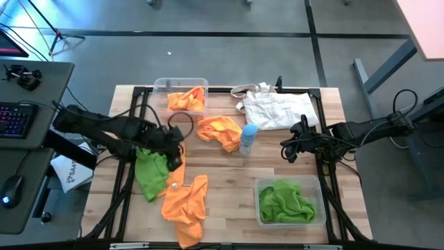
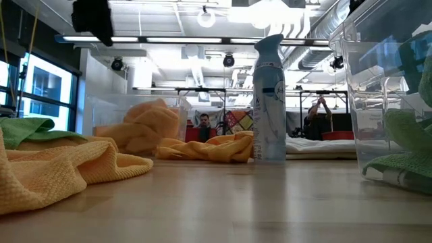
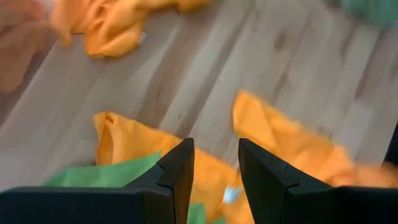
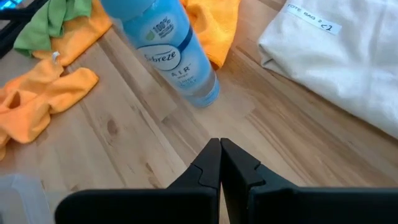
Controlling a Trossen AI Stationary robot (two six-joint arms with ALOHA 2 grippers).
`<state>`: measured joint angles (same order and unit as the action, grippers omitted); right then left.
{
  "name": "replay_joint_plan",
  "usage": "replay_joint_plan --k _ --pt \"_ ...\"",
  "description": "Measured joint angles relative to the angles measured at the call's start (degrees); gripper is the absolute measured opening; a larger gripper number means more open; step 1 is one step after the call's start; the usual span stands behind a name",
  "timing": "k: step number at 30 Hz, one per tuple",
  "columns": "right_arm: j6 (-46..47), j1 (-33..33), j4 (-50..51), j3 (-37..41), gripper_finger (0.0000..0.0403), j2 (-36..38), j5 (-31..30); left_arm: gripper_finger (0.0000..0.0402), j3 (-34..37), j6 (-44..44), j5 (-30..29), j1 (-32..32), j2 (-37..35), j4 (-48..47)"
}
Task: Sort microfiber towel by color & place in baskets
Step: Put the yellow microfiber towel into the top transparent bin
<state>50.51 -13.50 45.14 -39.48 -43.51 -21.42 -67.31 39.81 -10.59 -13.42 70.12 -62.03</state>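
A: Where's the left gripper (image 1: 175,148)?

B: Left of the blue bottle (image 1: 248,138), above a green towel (image 1: 151,172) and an orange towel (image 1: 187,200) on the bench (image 1: 229,173). Its fingers stand apart with nothing between them, likely ready to pick one.

A: And the right gripper (image 1: 286,148)?

B: Right of the bottle, fingers pressed together, holding nothing; it seems to wait.

A: The bins?

B: One bin (image 1: 182,87) behind the bottle holds orange; another bin (image 1: 288,186) nearer holds green. Another orange cloth (image 1: 220,130) lies just left of the bottle.
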Motion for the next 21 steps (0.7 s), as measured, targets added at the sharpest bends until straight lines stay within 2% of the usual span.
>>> replay_joint_plan --k 4,8,15,21 --pt "-0.6 0.0 0.0 0.0 0.0000 0.0 0.0 0.0115 0.0 -5.2 0.2 -3.0 1.7 -0.9" --pt "-0.6 0.0 0.0 0.0 0.0000 0.0 0.2 0.0115 0.0 -5.9 -0.4 -6.4 4.6 -0.9" --pt "-0.8 0.0 0.0 0.0 0.0000 0.0 0.4 0.0115 0.0 -7.2 2.6 -14.9 14.2 -0.4" --pt "-2.2 0.0 0.0 0.0 0.0000 0.0 0.4 0.0115 0.0 -8.9 2.5 -18.6 22.2 5.3"
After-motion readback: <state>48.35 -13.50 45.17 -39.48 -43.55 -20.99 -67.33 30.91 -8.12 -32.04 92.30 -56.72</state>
